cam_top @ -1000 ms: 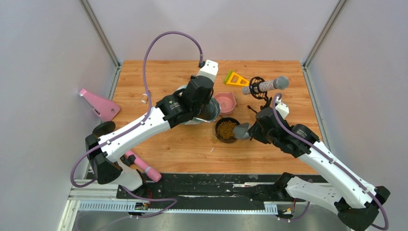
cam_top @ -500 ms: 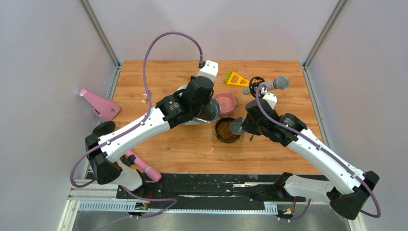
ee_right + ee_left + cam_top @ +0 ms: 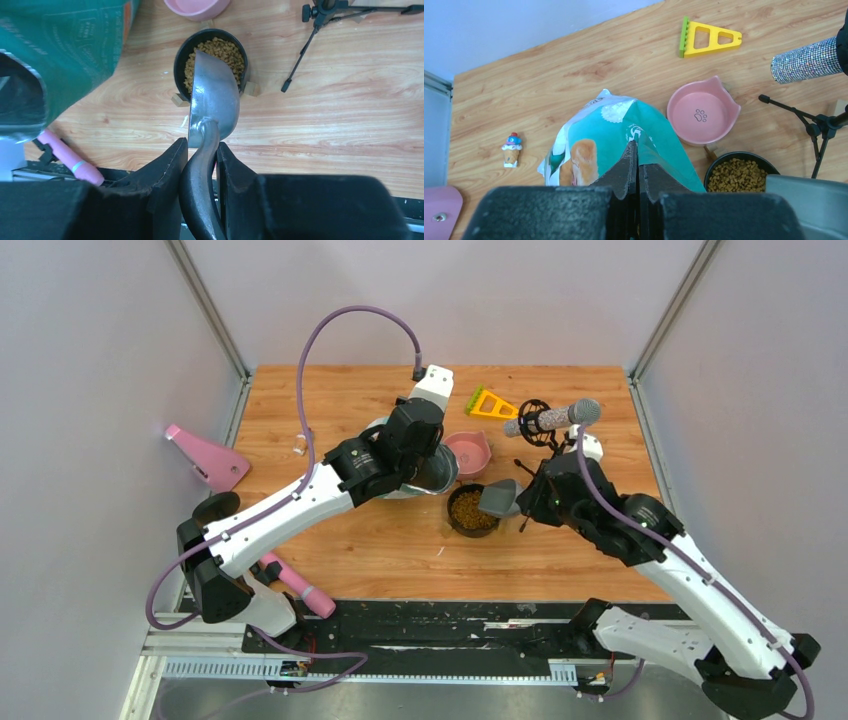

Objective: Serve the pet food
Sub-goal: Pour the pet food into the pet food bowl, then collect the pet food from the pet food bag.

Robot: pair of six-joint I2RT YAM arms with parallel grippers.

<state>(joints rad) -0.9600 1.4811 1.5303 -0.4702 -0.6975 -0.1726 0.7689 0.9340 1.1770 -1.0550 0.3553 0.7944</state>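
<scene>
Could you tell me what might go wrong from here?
The scoop, held by the right gripper, hangs over the rim of the black bowl; tilting could knock kibble onto the table. The tripod leg beside the bowl might get bumped. The bag may slump if the left gripper lets go.

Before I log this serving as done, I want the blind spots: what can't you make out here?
Bag: top view, left arm covers most; left wrist view, fingers hide its top edge.
Black bowl: right wrist view, scoop covers part of the food.
Pink bowl: right wrist view, cut by top edge.
</scene>
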